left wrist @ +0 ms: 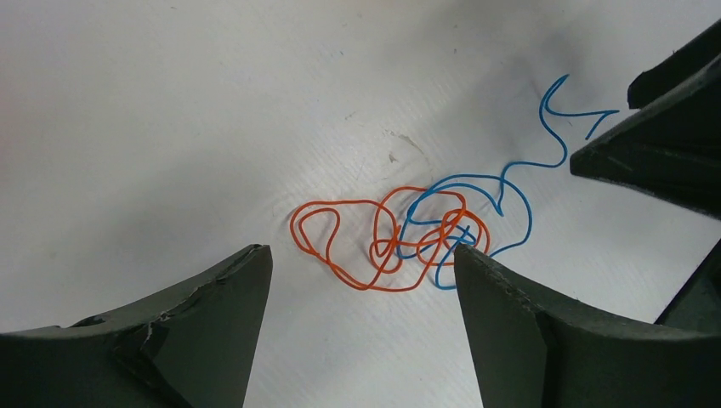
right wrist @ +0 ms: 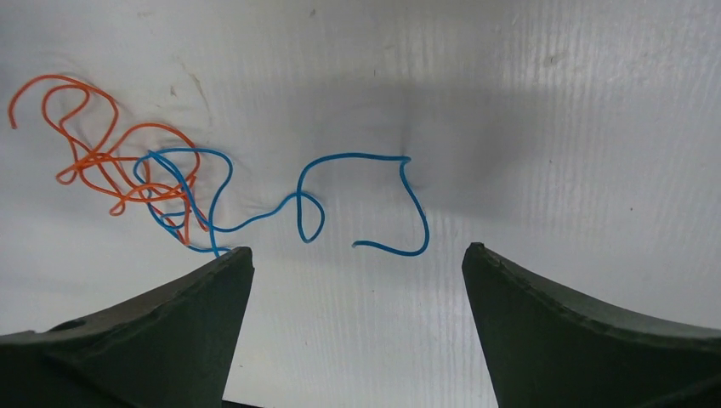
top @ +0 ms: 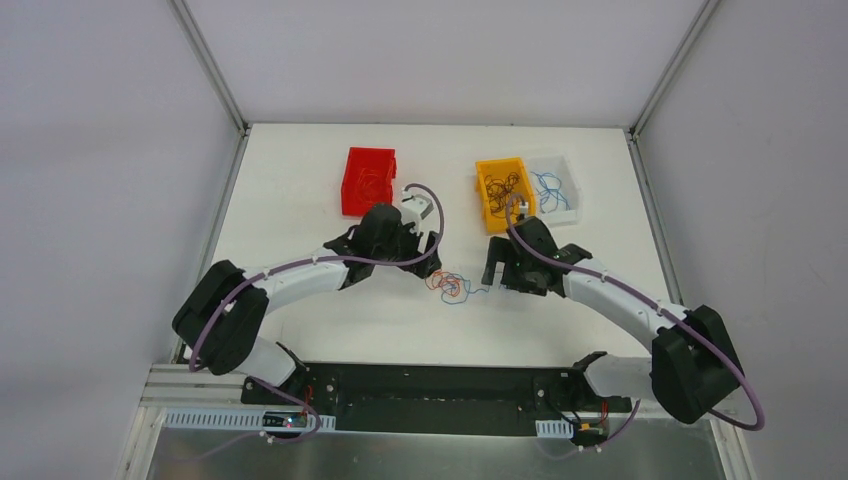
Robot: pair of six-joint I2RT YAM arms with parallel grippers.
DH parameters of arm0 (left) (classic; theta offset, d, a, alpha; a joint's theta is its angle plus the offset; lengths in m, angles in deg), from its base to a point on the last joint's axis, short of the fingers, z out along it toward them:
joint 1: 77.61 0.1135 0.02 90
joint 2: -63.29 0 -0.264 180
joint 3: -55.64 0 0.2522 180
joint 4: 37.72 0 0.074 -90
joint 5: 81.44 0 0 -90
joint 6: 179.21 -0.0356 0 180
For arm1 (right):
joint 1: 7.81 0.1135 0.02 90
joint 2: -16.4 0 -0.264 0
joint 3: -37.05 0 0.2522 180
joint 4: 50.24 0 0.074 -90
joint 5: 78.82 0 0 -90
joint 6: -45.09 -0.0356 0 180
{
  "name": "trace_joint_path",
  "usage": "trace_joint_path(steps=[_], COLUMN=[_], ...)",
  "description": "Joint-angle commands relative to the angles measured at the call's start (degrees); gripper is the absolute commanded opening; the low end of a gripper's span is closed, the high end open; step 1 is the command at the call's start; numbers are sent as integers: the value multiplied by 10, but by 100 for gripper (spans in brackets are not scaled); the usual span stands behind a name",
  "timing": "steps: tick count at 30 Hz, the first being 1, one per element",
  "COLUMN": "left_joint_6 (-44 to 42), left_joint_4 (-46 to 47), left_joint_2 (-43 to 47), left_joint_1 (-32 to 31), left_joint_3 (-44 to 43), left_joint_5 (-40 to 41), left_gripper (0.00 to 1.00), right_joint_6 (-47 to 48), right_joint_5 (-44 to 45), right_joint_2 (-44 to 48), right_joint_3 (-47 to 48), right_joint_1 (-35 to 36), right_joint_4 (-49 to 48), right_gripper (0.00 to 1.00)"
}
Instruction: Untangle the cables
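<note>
The cables are a small knot [top: 450, 286] on the white table [top: 300, 210] between my two grippers. In the left wrist view, an orange wire [left wrist: 340, 202] is looped through a blue wire [left wrist: 476, 177], and the blue tail curls away toward the right gripper's fingers [left wrist: 663, 144]. In the right wrist view, the blue wire [right wrist: 357, 155] trails loose in front of the fingers and the orange wire [right wrist: 157, 127] lies at the left. My left gripper [left wrist: 361, 255] is open and empty just short of the knot. My right gripper [right wrist: 357, 251] is open and empty next to the blue tail.
A red bin [top: 350, 185] stands at the back left. A yellow bin [top: 482, 200] holding dark wires and a white bin [top: 572, 195] holding blue wires stand at the back right. Grey walls enclose the table.
</note>
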Motion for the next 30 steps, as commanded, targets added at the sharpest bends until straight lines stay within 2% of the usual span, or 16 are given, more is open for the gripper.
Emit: trace_joint_path(steps=[1,5,10,12,18,19,24,26,27,29,30], left_joint_6=[16,24,26,27,30,31,35,36,35,31,31], left_joint_4=[-52,-79,-108,-117,-129,-131,-142,-160,-169,-186,-190], left_joint_2=[-45,-80,-109,-116,-135,-138,-168,-182,-189,-196,-195], left_joint_1=[5,5,5,5,5,5,5,5,5,6,6], left_joint_3=[-57,-80,-104,-110,-124,-126,-143,-155,-160,-171,-172], left_joint_5=[-27,-30,-35,-38,-64,-68,-73,-67,-64,-57,-50], left_gripper=[79,79,75,74,71,71,69,54,34,1,0], right_joint_6=[-32,-39,-34,-29,-23,-23,-25,-26,-27,-28,-28], right_joint_5=[-1,22,86,108,122,119,114,114,116,123,134], right_joint_2=[-11,-49,-94,-112,-114,-111,-103,-100,-98,-91,-86], right_joint_3=[-15,4,32,43,43,40,34,34,34,34,34], right_joint_1=[17,27,61,76,95,96,100,101,101,101,101], right_joint_4=[-21,-34,-34,-28,-30,-33,-41,-40,-39,-35,-29], right_gripper=[98,94,79,65,3,0,0,0,0,0,0])
